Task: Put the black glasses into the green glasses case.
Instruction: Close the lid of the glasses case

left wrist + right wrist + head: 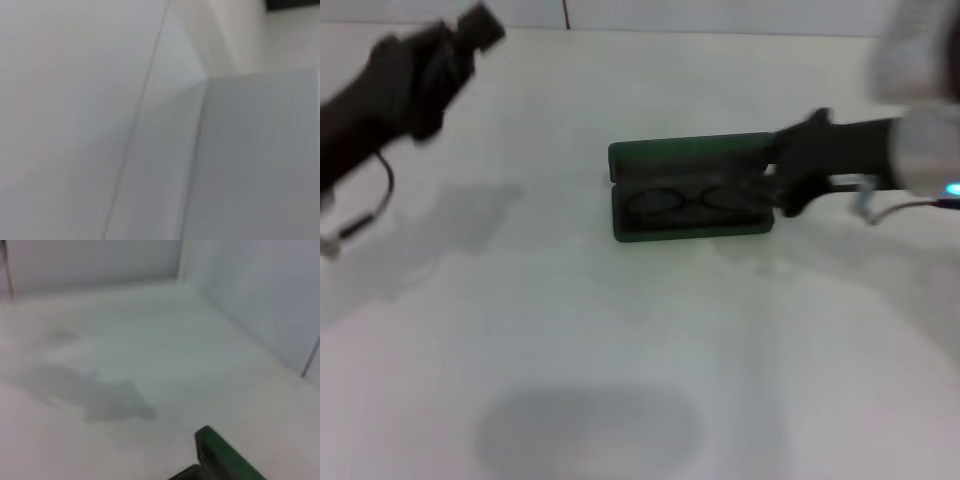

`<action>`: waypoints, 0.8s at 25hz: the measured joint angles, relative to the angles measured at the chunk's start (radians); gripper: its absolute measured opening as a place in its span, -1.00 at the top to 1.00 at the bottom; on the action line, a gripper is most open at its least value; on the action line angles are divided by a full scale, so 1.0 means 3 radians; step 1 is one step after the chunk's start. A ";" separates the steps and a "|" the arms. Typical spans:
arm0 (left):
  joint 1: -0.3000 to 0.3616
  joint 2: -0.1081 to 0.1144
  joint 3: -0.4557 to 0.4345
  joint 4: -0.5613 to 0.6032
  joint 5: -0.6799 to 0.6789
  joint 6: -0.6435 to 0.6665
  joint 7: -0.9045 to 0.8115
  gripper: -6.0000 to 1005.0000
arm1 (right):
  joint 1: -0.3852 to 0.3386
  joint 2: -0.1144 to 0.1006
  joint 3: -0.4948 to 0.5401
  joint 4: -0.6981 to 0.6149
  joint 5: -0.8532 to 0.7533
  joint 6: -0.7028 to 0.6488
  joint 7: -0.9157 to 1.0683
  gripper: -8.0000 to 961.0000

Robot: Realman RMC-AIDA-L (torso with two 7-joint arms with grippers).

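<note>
Resting inside the open green glasses case — the black glasses are home, lenses side by side in the tray.

Lying flat in the lower half of the case, the glasses fit its width, and the lid stands raised along the far edge, so the placing looks done and what remains, I judge, is only to back away or close up. Reaching in from the case's right end, the right gripper slants downward, moving above the table, its dark body over that end of the case; whether its jaws are spread or pinched I cannot tell. Over on the far side, well apart from the case, the left gripper hangs raised and in motion — jaw state unreadable too. Its wrist view shows only bare wall, while the right wrist view catches one green corner of the case.
</note>
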 joint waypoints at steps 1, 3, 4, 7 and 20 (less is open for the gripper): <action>-0.0070 0.0060 0.0007 -0.0001 0.0020 -0.0089 -0.0073 0.93 | -0.0112 0.0001 0.0169 -0.0008 0.0217 -0.0103 -0.0189 0.27; -0.0292 0.0187 0.0024 0.0002 0.0154 -0.0354 -0.0272 0.92 | -0.0340 -0.0007 0.0573 0.0023 0.0714 -0.0452 -0.0580 0.40; -0.0395 0.0220 0.0023 0.0001 0.0240 -0.0485 -0.0363 0.92 | -0.0409 -0.0014 0.0766 0.0065 0.0862 -0.0663 -0.0697 0.46; -0.0677 0.0271 0.0026 0.0003 0.0527 -0.0848 -0.0576 0.92 | -0.0582 -0.0015 0.1373 0.0278 0.1136 -0.1331 -0.0976 0.67; -0.1145 -0.0153 0.0003 0.0512 0.2178 -0.2389 -0.1435 0.71 | -0.0652 -0.0019 0.2533 0.1771 0.1575 -0.1888 -0.1728 0.84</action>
